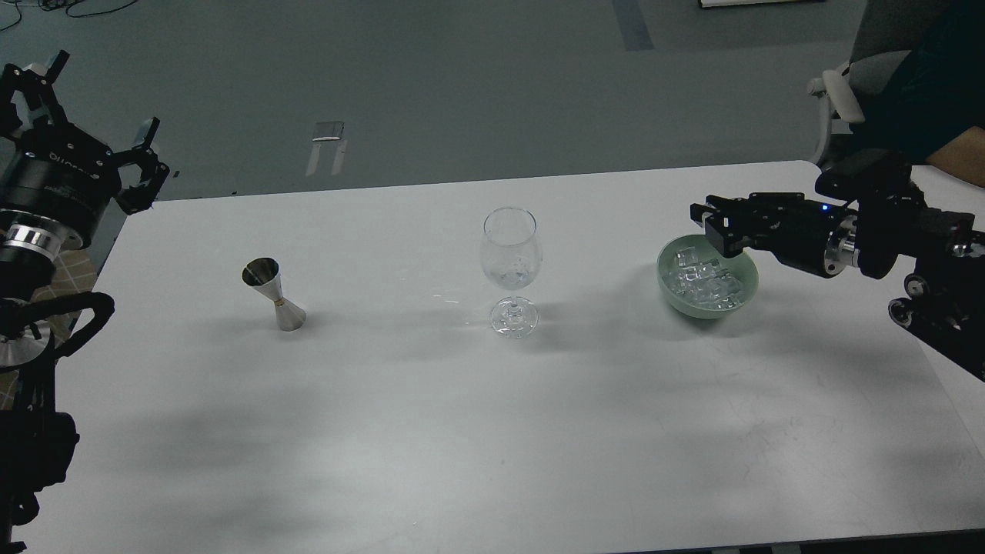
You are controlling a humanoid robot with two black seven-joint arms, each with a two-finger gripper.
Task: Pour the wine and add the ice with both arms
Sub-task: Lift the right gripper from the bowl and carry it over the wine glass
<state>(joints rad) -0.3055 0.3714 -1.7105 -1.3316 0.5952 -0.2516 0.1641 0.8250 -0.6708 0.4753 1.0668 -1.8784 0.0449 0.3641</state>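
Note:
A clear wine glass (511, 265) stands upright at the table's middle. Faint glints sit low in its bowl; I cannot tell whether they are wine or ice. A steel jigger (275, 295) stands to its left. A pale green bowl (671, 291) at the right holds several clear ice cubes (704, 278). My right gripper (709, 225) hovers just above the bowl's far rim, pointing left. Its fingers are dark, and I cannot tell if they hold a cube. My left gripper (100, 115) is raised off the table's far left corner, with its fingers spread and empty.
The white table (462, 431) runs across the view, and a second table (935, 181) abuts it at the right. A chair (846, 92) and a seated person's arm (958, 150) are at the far right behind my right arm.

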